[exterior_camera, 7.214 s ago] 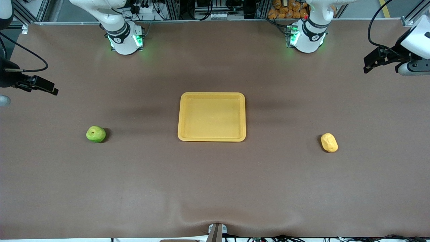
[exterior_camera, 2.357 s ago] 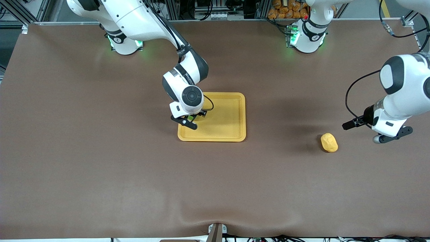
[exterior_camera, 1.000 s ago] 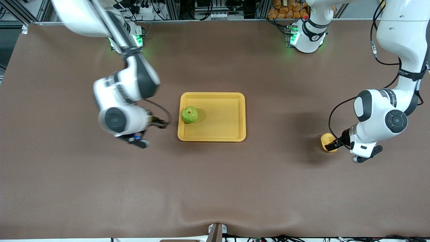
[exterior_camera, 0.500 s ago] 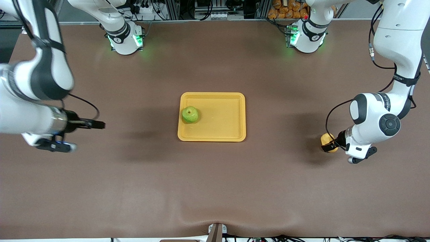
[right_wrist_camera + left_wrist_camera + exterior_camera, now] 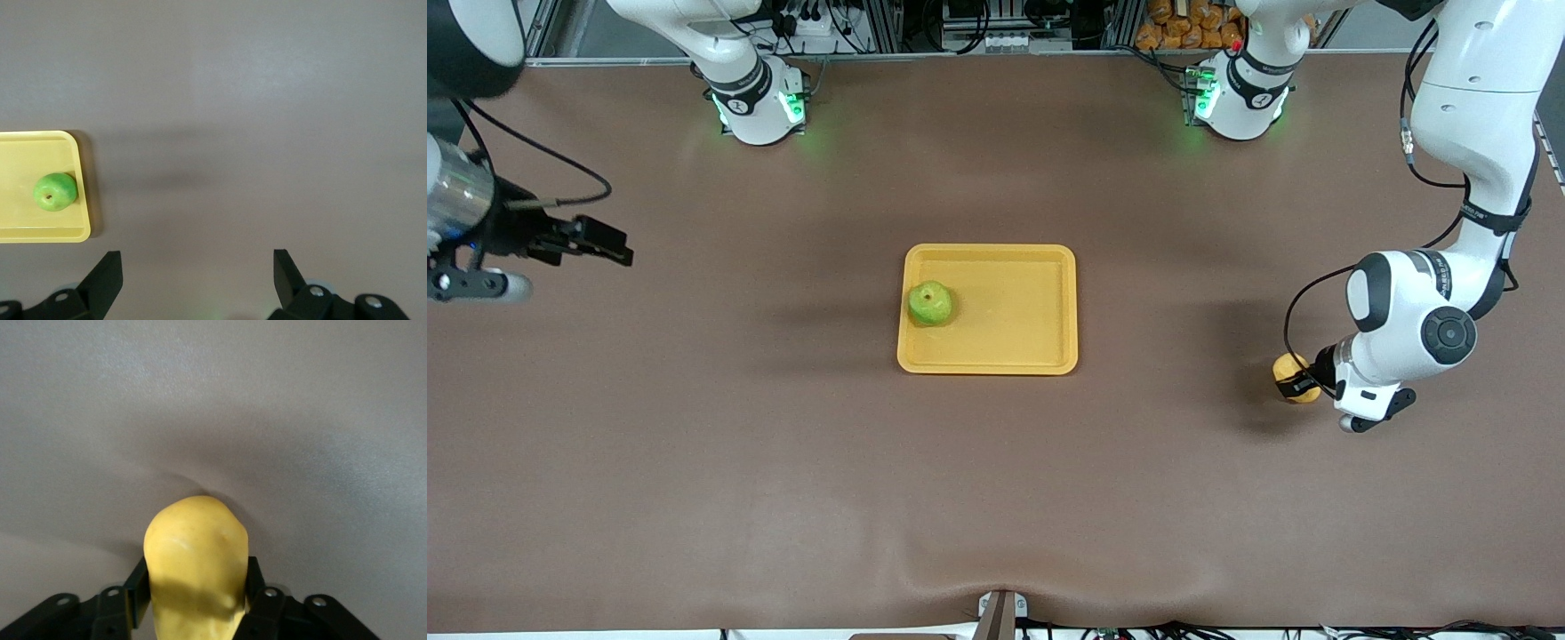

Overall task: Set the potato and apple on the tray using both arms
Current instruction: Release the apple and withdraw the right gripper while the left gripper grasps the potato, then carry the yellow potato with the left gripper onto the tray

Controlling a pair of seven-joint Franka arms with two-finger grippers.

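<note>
The green apple sits in the yellow-orange tray, at the end toward the right arm; both also show in the right wrist view, the apple in the tray. The yellow potato lies on the table toward the left arm's end. My left gripper is low at the potato; in the left wrist view the gripper has a finger pressed against each side of the potato. My right gripper is open and empty, up over the bare table at the right arm's end, and shows in its wrist view.
The brown table mat has a ripple at the edge nearest the camera. The two arm bases stand along the table's farthest edge. A pile of orange items lies off the table past the bases.
The right arm left the apple in the tray and swung away toward its end of the table, rising. The left gripper came down onto the potato and closed around it.
</note>
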